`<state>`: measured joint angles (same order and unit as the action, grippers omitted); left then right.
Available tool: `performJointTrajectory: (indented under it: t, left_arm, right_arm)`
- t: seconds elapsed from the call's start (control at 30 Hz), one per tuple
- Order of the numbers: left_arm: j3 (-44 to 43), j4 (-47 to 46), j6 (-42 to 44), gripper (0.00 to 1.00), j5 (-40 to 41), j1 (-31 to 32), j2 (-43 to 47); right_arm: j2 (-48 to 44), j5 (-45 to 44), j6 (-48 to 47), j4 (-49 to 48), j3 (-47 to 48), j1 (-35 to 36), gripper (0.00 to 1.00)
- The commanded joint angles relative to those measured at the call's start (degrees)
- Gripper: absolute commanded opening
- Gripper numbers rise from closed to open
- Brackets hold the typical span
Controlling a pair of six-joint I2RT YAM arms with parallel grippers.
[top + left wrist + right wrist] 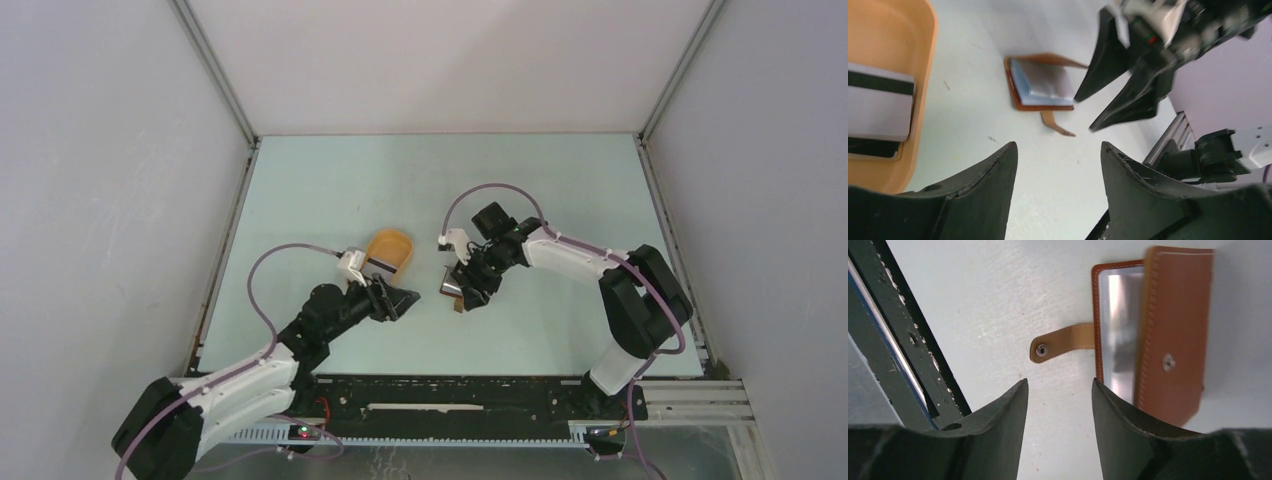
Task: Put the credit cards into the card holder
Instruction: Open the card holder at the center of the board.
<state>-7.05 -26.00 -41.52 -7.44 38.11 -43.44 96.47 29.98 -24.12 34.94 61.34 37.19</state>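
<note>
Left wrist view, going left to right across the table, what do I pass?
Orange-yellow oval plastic tray holding grey-and-white striped credit cards → open reddish-brown leather card holder → right arm's black two-finger pincer.

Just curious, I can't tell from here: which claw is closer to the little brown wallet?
Right. The right claw hangs almost over the wallet; the left claw sits apart to its left, by the tray.
</note>
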Motion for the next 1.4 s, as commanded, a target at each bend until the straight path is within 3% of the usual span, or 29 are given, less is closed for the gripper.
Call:
performJointTrajectory:
  t: [0.0,0.33,0.43,0.53,1.07,1.37]
  left_arm:
    - [-1.24,-6.44,0.67,0.66,-4.01,-0.27,-6.45]
    - [-6.04,-13.05,0.17,0.64,-6.80,0.84,-19.12]
    - [-7.93,-15.71,-0.09,0.63,-7.61,2.14,-23.77]
    - [-9.74,-18.34,-0.82,0.62,-8.50,3.05,-28.68]
    - [-15.80,-21.02,-1.11,0.60,-10.30,3.73,-41.41]
    - [-15.79,-18.96,1.10,0.60,-8.48,3.73,-39.12]
  right_arm:
    - [-3.89,4.42,0.41,0.19,1.88,-3.03,0.57]
    - [-5.98,-3.15,8.18,-7.20,1.10,-7.67,0.52]
    - [-5.18,-5.96,10.19,-9.12,0.92,-8.44,0.38]
    - [-3.86,-6.93,11.26,-10.09,0.73,-9.06,0.33]
    - [7.91,-9.93,12.53,-5.95,4.73,-9.39,0.30]
    - [1.08,2.29,10.18,-4.59,4.81,-11.88,0.34]
